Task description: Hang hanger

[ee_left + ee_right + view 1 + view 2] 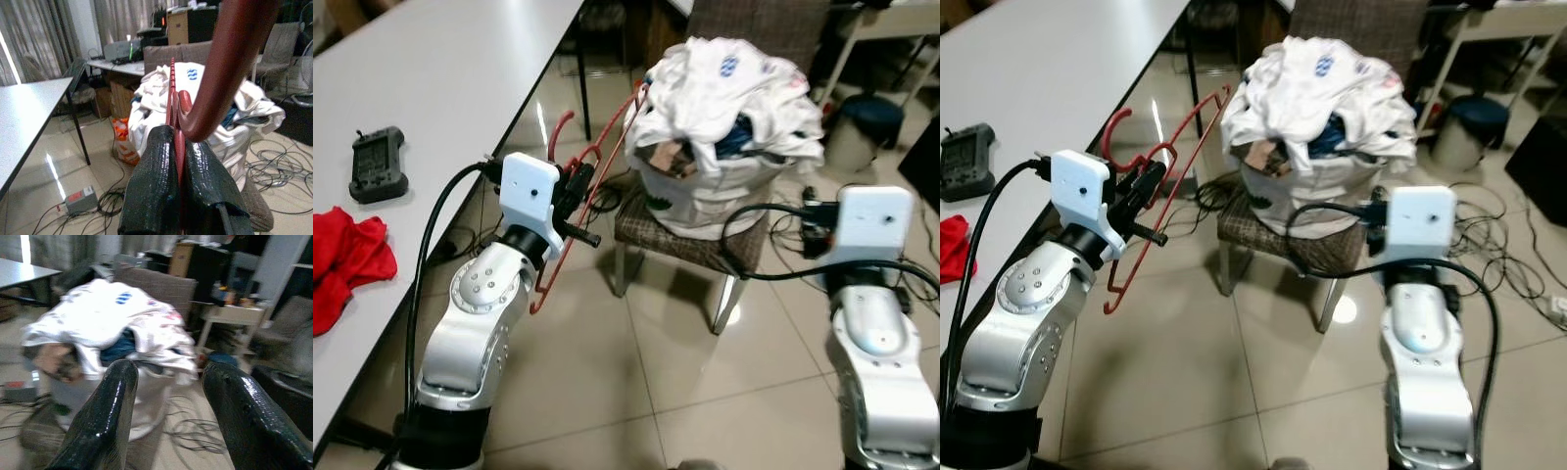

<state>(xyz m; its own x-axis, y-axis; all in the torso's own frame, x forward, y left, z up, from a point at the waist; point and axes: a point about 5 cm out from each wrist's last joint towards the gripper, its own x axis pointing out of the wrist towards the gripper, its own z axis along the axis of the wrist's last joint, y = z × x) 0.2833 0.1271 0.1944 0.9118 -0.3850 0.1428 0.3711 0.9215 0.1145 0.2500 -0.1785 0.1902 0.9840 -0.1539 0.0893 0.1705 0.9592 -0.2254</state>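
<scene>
- Far left of the chair [651, 230], on the white table [440, 78]: a black controller [378, 164], with a red cloth [347, 259] just nearer.
- Left of the chair, between it and the table: left gripper [579, 201] raised, fingers [156, 191] clamped tight on a red hanger [1160, 211], hook uppermost, frame slanting up toward the chair's load.
- On the chair seat: a bag [705, 191] heaped with white laundry [724, 88].
- Right of the chair: right gripper [168, 416] fingers spread apart and empty, pointed at the laundry.
- On both sides of the chair on the tiled floor [636, 392]: loose cables [1503, 250].
</scene>
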